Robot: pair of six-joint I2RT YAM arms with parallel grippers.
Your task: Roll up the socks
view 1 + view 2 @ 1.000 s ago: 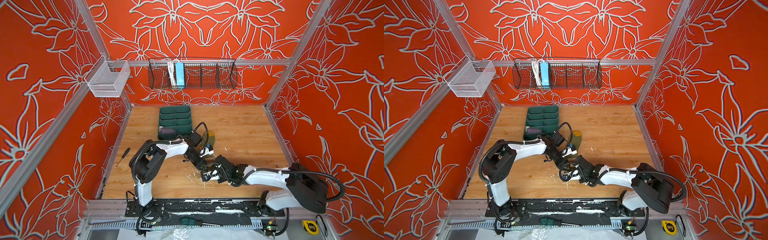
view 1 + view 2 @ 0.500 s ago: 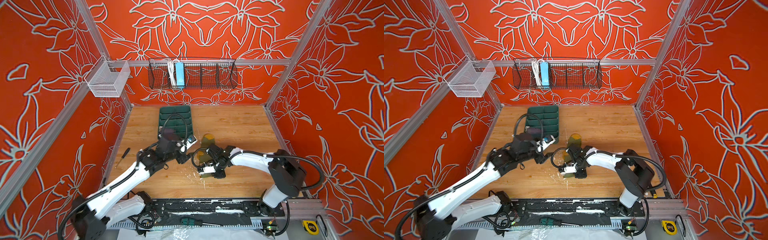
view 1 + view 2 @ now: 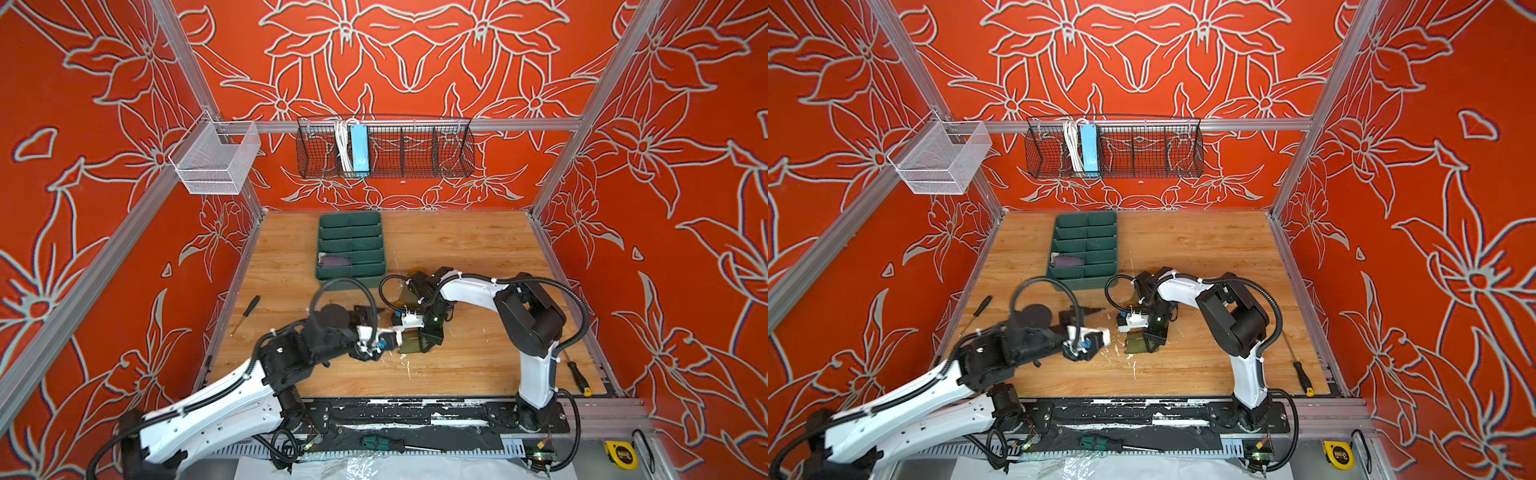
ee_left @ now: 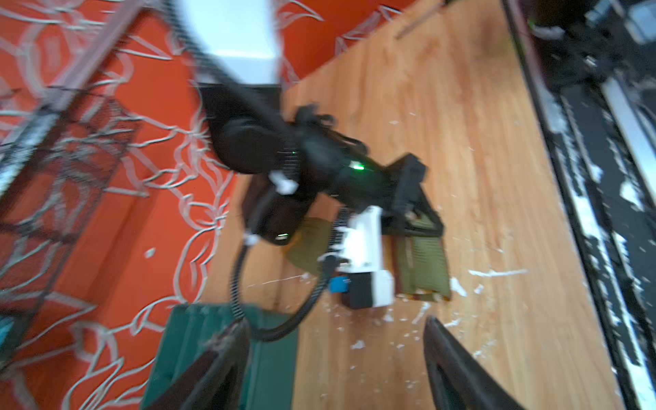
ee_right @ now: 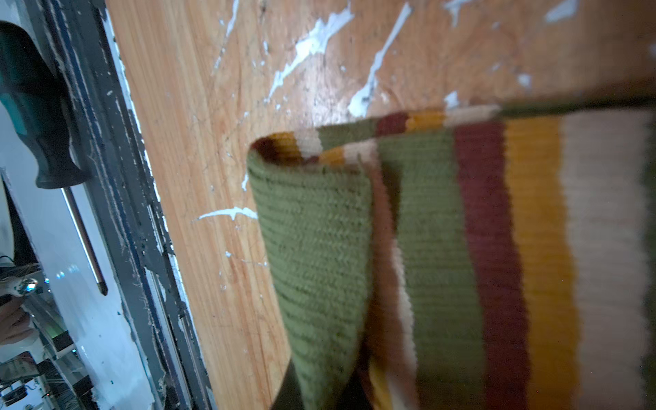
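Across the wooden tabletop, bare board runs open from 12 to 3 o'clock; the green divided tray sits at 11, a purple sock in one compartment. Near centre, clear of the front edge, the right gripper is clamped, seemingly on the olive sock. Meanwhile the left gripper, jaws spread and empty, has dropped from the tray's front to the sock's 9 o'clock.

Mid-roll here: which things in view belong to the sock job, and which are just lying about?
Job: olive sock, purple sock, tray holding the purple sock.

Lying about: left screwdriver, right screwdriver, front screwdriver, wire basket, power strip, mesh basket, tape measure.
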